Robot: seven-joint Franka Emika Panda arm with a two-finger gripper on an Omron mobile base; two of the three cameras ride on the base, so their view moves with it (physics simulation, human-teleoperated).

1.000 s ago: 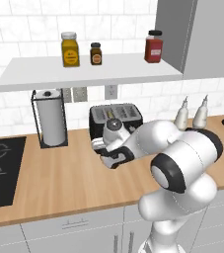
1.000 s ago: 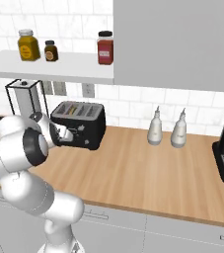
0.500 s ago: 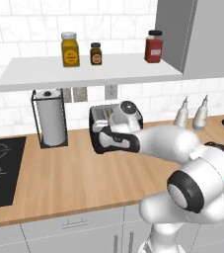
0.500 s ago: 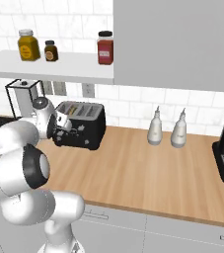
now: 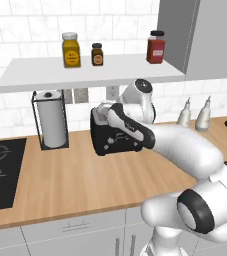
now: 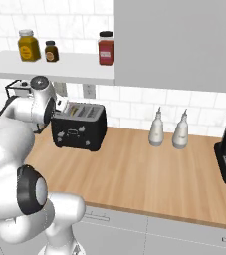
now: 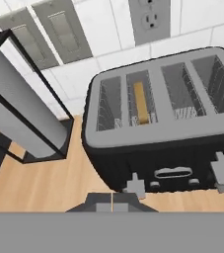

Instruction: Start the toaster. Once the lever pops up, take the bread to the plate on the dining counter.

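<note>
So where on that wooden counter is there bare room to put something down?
Bare wood lies between the toaster and the two white bottles, and along the front edge before them. It is crowded to the toaster's left, where the arm, the paper towel holder and the black hob stand close.

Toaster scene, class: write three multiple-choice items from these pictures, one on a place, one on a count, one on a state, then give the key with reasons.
1. Where does the bread sit?
A. in a toaster slot
B. on the worktop
C. on the shelf

2. How many jars stand on the shelf?
A. one
B. three
C. five

3. How is the gripper?
A. open wide
B. holding the bread
C. shut, holding nothing

Key: 1 A, the hand view shows the tan slice down in the second slot from the left of the toaster. 2 B, yellow, brown and red jars. 3 C, its fingertips meet just before the toaster's left lever.
</note>
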